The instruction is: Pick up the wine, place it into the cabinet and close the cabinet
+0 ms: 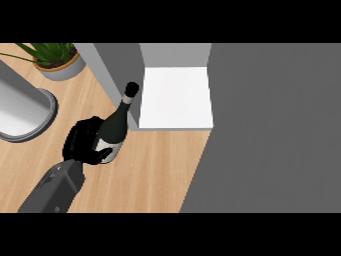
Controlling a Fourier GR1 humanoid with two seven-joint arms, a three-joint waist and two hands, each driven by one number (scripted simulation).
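The wine bottle (116,125) is dark with a black cap and a pale label near its base. It is tilted, its neck pointing up toward the cabinet's opening. My left hand (84,142) is curled round the bottle's lower body from the left and hides part of it. The cabinet (177,97) stands open just beyond the bottle, showing a white inner floor between grey walls. Its large grey door (276,130) fills the right side of the view. My right hand is not visible.
A potted green plant (56,60) stands at the back left. A big white cylinder on a grey round base (14,107) stands at the left edge. The wooden counter (151,170) lies under the bottle and arm.
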